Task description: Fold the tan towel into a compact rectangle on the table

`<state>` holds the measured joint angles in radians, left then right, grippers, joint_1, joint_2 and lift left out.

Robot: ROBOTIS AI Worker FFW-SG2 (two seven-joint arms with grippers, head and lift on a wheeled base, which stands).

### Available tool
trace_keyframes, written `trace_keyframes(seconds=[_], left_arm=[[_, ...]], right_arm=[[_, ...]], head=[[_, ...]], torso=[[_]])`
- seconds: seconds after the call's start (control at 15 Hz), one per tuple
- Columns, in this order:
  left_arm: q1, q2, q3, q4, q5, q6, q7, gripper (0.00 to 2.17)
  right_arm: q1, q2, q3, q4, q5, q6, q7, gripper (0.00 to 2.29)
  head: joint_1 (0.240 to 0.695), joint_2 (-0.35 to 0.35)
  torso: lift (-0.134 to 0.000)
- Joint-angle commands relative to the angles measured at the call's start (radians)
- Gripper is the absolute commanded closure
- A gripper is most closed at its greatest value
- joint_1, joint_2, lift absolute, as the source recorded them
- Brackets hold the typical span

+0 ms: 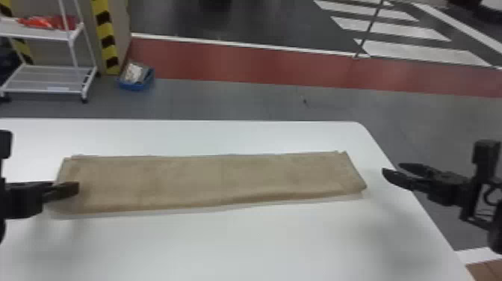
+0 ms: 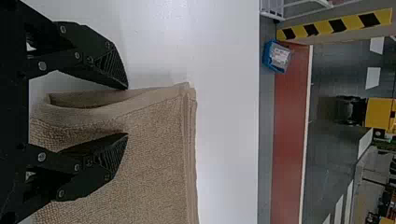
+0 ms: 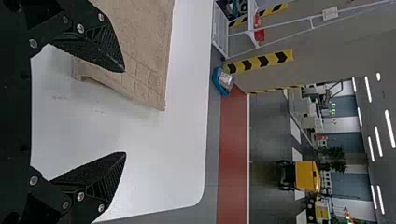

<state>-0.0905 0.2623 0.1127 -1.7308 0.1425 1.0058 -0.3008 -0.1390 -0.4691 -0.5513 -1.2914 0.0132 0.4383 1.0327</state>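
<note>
Towel (image 1: 209, 181) is lying in a long strip on the white surface (image 1: 231, 246), looking soft, light and bendy (so it may sag). Its short ends are seeming good to grab. Left pincer (image 2: 127, 112) and right pincer (image 3: 125, 112) are hanging partly open, holding nothing.

Left claw (image 1: 67, 185), right claw (image 1: 392, 167), both open

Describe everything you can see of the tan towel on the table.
The tan towel lies on the white table, folded in layers into a long, narrow strip running left to right. It looks like textured terry cloth, with a hem along the far edge and layers gaping at its left end. The left end effector is open at that end; whether it touches the cloth, I can't tell.
</note>
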Motion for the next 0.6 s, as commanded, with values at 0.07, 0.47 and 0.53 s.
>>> trace_keyframes(seconds=[0.07,0.47,0.53], left_arm=[[0.000,0.000,0.004,-0.001,0.002,0.000,-0.001,0.63],[0.009,0.002,0.018,-0.023,0.022,0.027,-0.012,1.83],[0.011,0.000,0.027,-0.023,0.051,0.030,-0.015,1.83]], right_arm=[[0.004,0.026,0.016,0.001,0.047,-0.034,-0.017,0.29],[0.003,0.029,0.014,0.000,0.044,-0.034,-0.019,0.29],[0.003,0.029,0.014,0.000,0.044,-0.034,-0.019,0.29]], head=[[0.695,-0.218],[0.695,-0.207],[0.695,-0.207]], torso=[[-0.124],[-0.124],[-0.124]])
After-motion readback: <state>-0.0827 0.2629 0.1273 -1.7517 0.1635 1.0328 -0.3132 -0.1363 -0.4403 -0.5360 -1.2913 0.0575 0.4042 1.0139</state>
